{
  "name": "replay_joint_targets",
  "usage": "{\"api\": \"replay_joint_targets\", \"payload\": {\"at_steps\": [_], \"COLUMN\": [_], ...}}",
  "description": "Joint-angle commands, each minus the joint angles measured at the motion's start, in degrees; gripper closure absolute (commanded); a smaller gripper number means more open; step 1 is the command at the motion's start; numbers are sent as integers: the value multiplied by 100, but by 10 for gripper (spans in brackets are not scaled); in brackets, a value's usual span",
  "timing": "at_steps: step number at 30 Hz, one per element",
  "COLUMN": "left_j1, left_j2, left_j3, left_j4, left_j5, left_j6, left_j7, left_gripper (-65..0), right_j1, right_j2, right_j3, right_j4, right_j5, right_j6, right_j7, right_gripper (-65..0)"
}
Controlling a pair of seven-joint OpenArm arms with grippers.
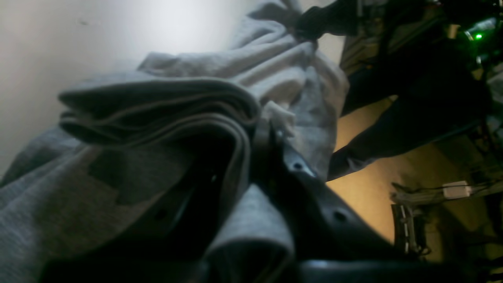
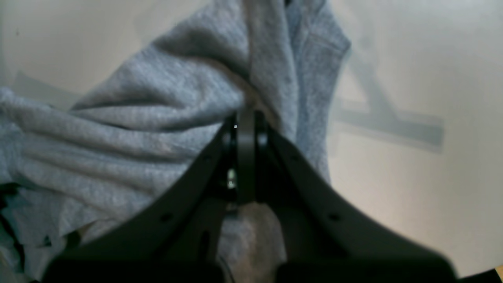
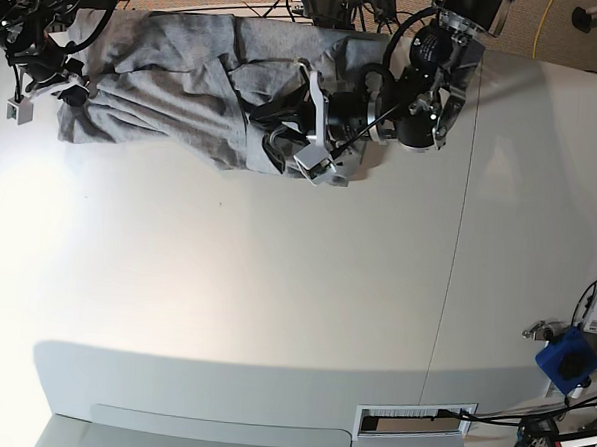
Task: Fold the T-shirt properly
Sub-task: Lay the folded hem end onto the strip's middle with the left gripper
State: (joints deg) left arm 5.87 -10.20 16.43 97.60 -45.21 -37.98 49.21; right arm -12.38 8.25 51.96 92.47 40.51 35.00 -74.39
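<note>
The grey T-shirt (image 3: 165, 86) lies bunched in a long strip along the table's far edge. At its right end my left gripper (image 3: 274, 117) is shut on stacked folds of the cloth. In the left wrist view the left gripper (image 1: 271, 131) pinches several layers of the T-shirt (image 1: 177, 98), and a dark shadow shows on the cloth lower down. At the strip's left end my right gripper (image 3: 73, 90) is shut on the shirt. In the right wrist view the right gripper (image 2: 245, 116) has T-shirt (image 2: 157, 118) fabric gathered at its tips. The black right gripper (image 1: 310, 23) also shows far off in the left wrist view, gripping the cloth.
The white table (image 3: 225, 280) spreads toward the near edge, with a seam (image 3: 455, 252) running down its right part. A blue clamp (image 3: 567, 360) and cables sit off the right edge. A slotted vent (image 3: 413, 423) lies at the front edge.
</note>
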Motion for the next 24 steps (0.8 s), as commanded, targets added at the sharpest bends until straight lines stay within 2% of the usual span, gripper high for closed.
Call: {"api": "replay_joint_targets", "payload": {"at_steps": [1, 6, 8, 11, 12, 20, 24], "left_j1": [-111, -127, -127, -127, -127, -127, -127], "left_j2": [20, 20, 20, 22, 22, 22, 22], "left_j3": [-7, -4, -4, -4, -4, -4, -4], "left_j4": [103, 103, 103, 103, 103, 103, 103], "left_j5": [-125, -151, -188, -337, -372, -538, -1344], "left_j6": [-39, -44, -46, -85, -85, -92, -202], "left_j7": [-166, -164, -166, -170, -168, -120, 409], "left_gripper": [-3, -12, -77, -210, -232, -245, -245], "right_j1": [15, 15, 15, 15, 15, 15, 15], "right_j2": [96, 96, 96, 96, 94, 96, 96], "right_j3": [26, 26, 26, 26, 26, 26, 26], "right_j4": [85, 85, 85, 85, 85, 85, 85], "right_j5": [103, 103, 103, 103, 103, 103, 103], "right_j6": [20, 20, 17, 17, 17, 20, 20], "right_j7": [68, 68, 68, 68, 68, 68, 68], "right_gripper": [0, 0, 0, 0, 0, 0, 0]}}
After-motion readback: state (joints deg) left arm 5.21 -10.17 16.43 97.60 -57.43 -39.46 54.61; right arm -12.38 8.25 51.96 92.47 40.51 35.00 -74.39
